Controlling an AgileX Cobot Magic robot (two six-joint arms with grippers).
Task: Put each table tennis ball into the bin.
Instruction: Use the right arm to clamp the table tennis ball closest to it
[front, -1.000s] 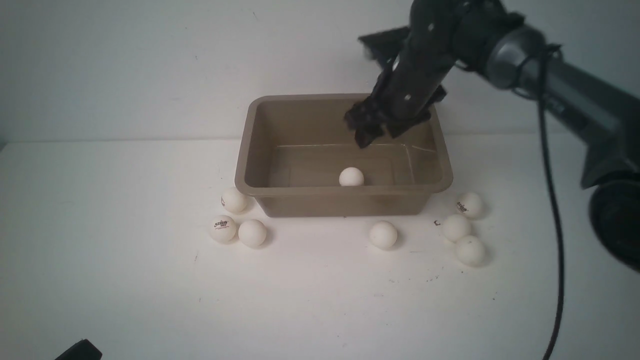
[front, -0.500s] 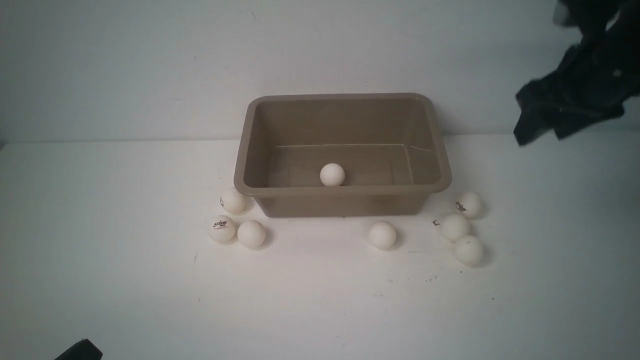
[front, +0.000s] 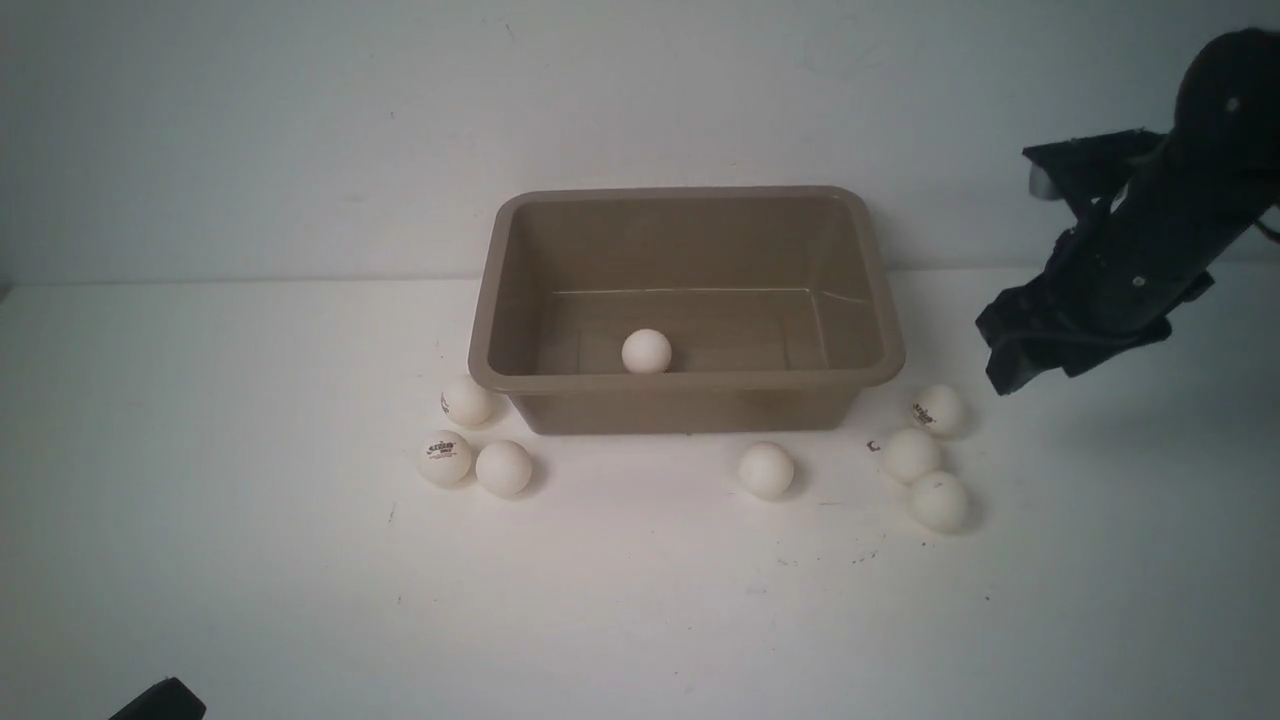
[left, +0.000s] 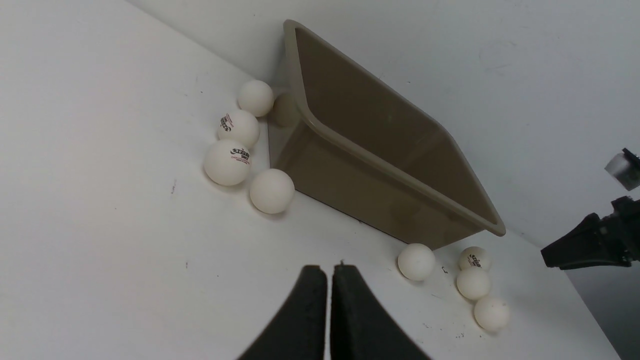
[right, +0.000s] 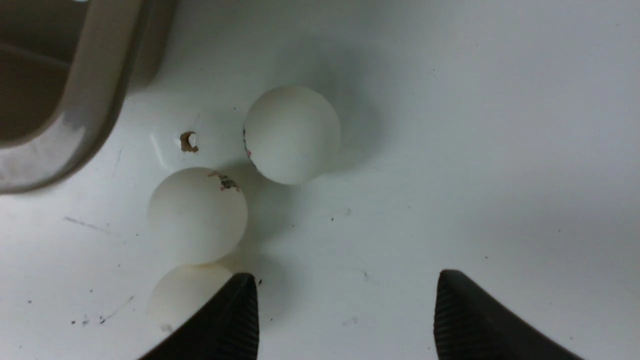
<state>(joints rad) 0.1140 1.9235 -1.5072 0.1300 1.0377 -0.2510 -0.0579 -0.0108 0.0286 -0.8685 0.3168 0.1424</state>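
Leftmost, the left gripper (left: 329, 272) is pinched fully together and empty, over the white table (front: 250, 560). Next, a cluster of table tennis balls (front: 503, 468) sits at the front-left corner of the taupe bin (front: 690, 381), which holds one ball (front: 646, 351) near its front wall. Another ball (front: 766, 470) lies just before the bin, and three more (front: 910, 455) group off its front-right corner. Beside them, raised, the right gripper (right: 345, 290) gapes wide with nothing between its jaws.
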